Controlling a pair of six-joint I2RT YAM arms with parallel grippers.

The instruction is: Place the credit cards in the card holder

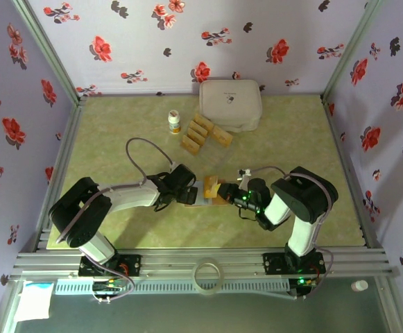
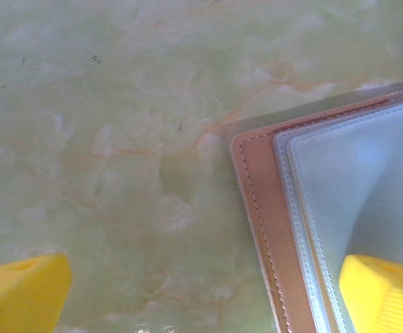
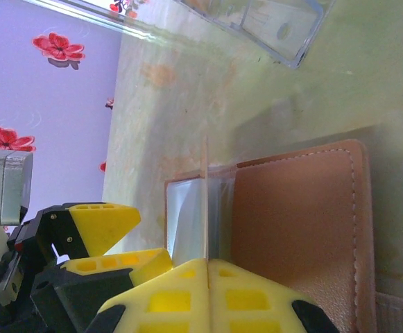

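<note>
The card holder (image 1: 213, 197) lies open on the table between my two grippers. Its pinkish-tan cover (image 3: 295, 222) and greyish clear pockets (image 2: 354, 180) are close up in the wrist views. My right gripper (image 3: 208, 263) is shut on one of the credit cards (image 3: 206, 198), seen edge-on and standing upright over the pockets. My left gripper (image 2: 201, 298) is open at the holder's left edge, with one fingertip (image 2: 385, 291) on a pocket and the other over bare table. Several more gold credit cards (image 1: 202, 133) lie in a loose group farther back.
A large white rounded box (image 1: 230, 104) sits at the back, with a small pill bottle (image 1: 175, 122) to its left. A clear plastic case (image 3: 270, 21) lies just beyond the holder. A tape roll (image 1: 207, 272) rests on the front rail.
</note>
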